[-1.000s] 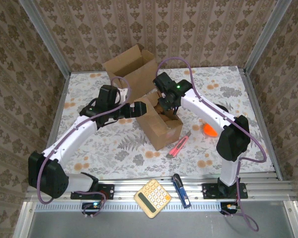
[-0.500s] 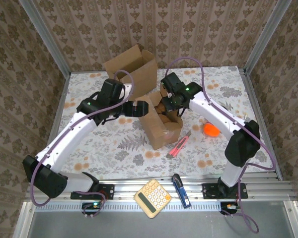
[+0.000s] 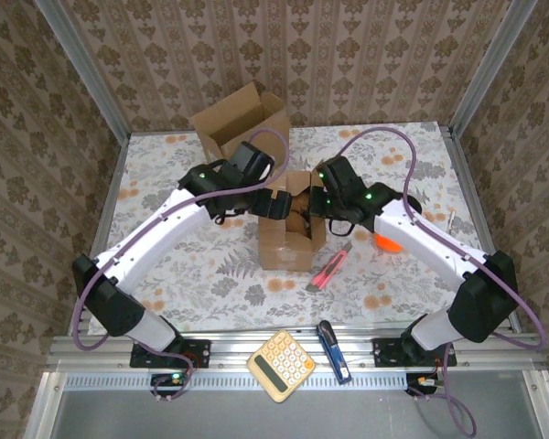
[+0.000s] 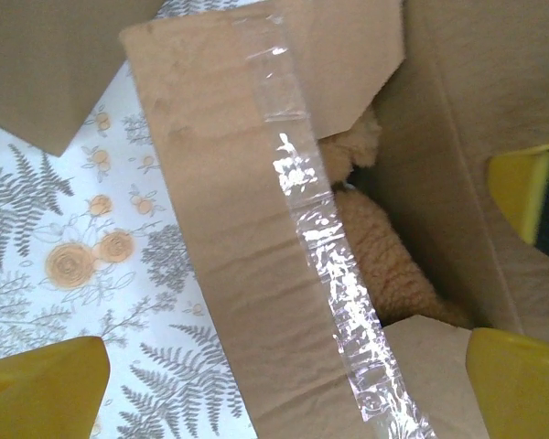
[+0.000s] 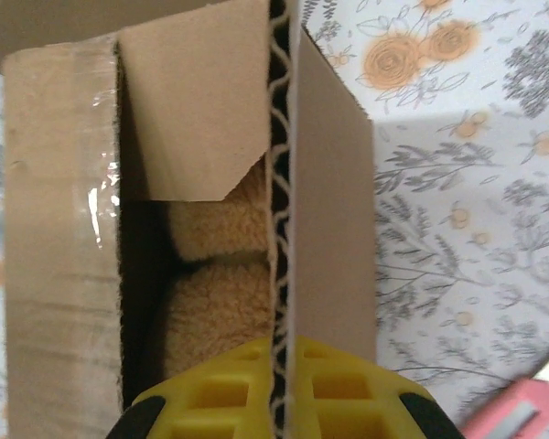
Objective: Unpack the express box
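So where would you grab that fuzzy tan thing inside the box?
The plush, by its rounded bulge nearest the opening, coming in through the open top of the box. Walls close off every other side, and soft pile should squash between the jaws.

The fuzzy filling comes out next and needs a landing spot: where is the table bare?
Bare: front-left table, between left arm and near edge; also the back-right corner beyond the right arm. Crowded: right of the express box, where pink cutter and orange object lie.
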Controlling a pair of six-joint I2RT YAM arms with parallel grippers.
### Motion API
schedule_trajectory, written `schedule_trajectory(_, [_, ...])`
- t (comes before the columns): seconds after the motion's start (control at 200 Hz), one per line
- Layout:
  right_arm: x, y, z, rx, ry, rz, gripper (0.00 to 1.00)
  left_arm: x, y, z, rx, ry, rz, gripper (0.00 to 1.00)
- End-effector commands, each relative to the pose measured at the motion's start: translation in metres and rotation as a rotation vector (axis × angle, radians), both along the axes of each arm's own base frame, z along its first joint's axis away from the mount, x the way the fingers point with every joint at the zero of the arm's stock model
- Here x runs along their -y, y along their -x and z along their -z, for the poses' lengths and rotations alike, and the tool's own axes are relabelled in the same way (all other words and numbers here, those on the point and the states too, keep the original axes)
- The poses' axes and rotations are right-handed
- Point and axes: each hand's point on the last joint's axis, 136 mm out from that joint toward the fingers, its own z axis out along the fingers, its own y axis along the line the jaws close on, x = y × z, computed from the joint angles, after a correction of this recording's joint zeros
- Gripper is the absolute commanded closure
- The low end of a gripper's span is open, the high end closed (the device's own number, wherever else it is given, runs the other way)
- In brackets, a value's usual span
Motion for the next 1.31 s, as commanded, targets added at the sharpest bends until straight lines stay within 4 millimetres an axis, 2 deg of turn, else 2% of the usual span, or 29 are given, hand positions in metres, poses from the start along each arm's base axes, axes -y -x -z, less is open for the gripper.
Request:
schedule_trajectory(0.0, [-0.013, -0.006, -0.017, 0.052, -0.153, 0.057, 1.0, -0.022, -0.003, 0.023, 0.0, -0.105, -0.073, 0.0])
schedule_trajectory(0.06, [-0.012, -0.005, -0.015, 0.053, -0.161, 0.06, 1.0, -0.024, -0.004, 0.034, -0.013, -0.093, -0.083, 0.0])
schedule_trajectory(0.145, [-0.012, -0.004, -0.011, 0.058, -0.18, 0.067, 1.0, -0.02, -0.003, 0.04, -0.013, -0.036, -0.077, 0.0])
schedule_trajectory(0.29, [-0.015, -0.005, 0.002, 0.067, -0.238, 0.088, 1.0, -0.001, -0.002, 0.029, 0.041, 0.021, 0.006, 0.0])
schedule_trajectory(0.465, [-0.017, -0.005, 0.017, 0.06, -0.291, 0.114, 1.0, -0.003, -0.007, 0.028, 0.134, -0.126, 0.036, 0.0])
schedule_trajectory(0.68, [-0.02, -0.004, 0.02, 0.053, -0.321, 0.107, 1.0, -0.009, -0.015, 0.032, 0.238, -0.313, 0.03, 0.0])
schedule_trajectory(0.87, [-0.019, -0.004, 0.023, 0.05, -0.32, 0.104, 1.0, -0.013, -0.024, 0.044, 0.327, -0.51, 0.013, 0.0])
schedule_trajectory(1.025, [-0.017, -0.004, 0.026, 0.044, -0.319, 0.103, 1.0, -0.016, -0.029, 0.054, 0.357, -0.581, -0.003, 0.0])
schedule_trajectory(1.16, [-0.015, -0.004, 0.028, 0.042, -0.314, 0.106, 1.0, -0.02, -0.034, 0.056, 0.385, -0.635, -0.019, 0.05])
schedule_trajectory(1.185, [-0.013, -0.002, 0.016, 0.065, -0.33, 0.103, 1.0, -0.021, -0.035, 0.056, 0.391, -0.649, -0.021, 0.06])
schedule_trajectory(1.3, [-0.012, -0.003, 0.016, 0.066, -0.332, 0.106, 1.0, -0.024, -0.038, 0.058, 0.41, -0.707, -0.015, 0.11])
